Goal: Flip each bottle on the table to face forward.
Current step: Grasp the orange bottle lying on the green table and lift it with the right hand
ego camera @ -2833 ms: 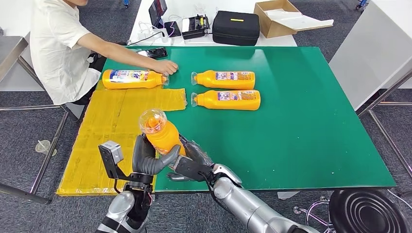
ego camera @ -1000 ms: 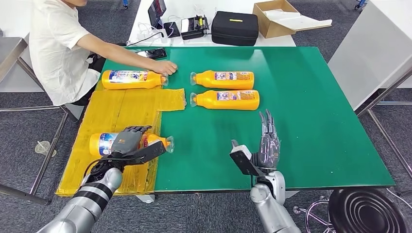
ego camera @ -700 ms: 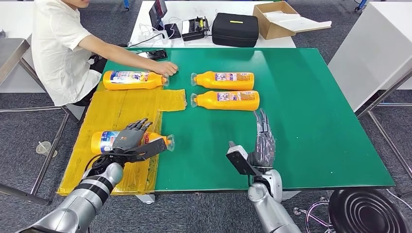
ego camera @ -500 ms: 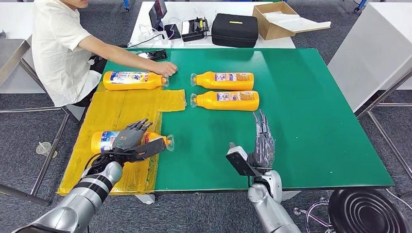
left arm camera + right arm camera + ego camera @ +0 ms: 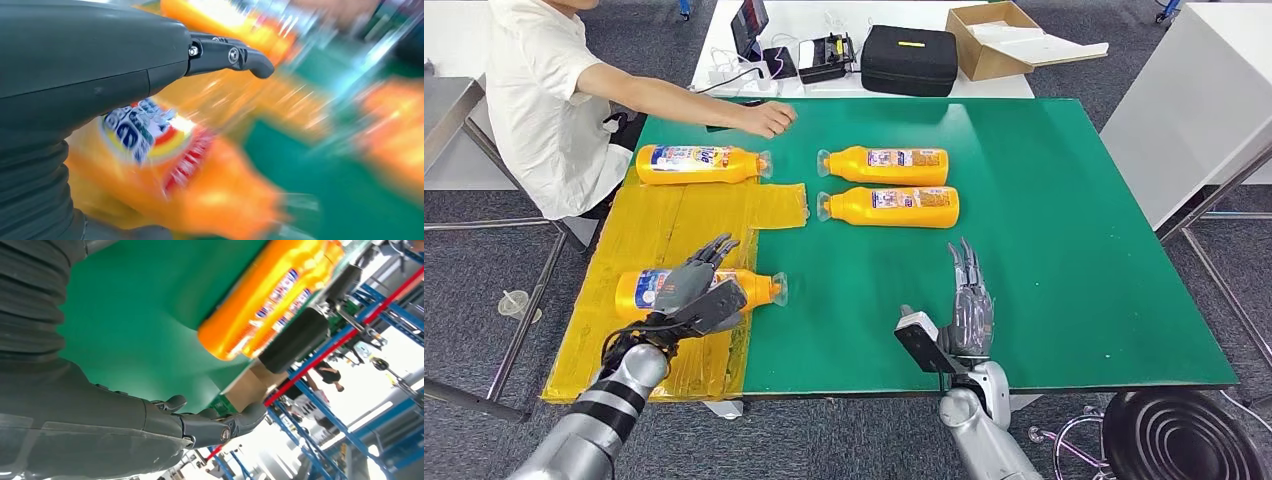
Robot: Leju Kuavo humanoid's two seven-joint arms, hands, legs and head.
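Orange bottle (image 5: 699,289) lying label-up on yellow mat (image 5: 639,240) | left hand (image 5: 696,292) spread above it | right hand (image 5: 969,305) spread, empty

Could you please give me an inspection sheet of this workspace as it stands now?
Surface: green table, yellow mat over its left part.
Job's things: four orange bottles lying down; near bottle and far-left bottle on the mat, far-middle bottle and bottle below it on green.
Clutter: black case, cardboard box.
Hands: left hand over the near bottle, fingers spread; right hand open.
Cables: white cables behind the table.
Surroundings: seated person, black stool.
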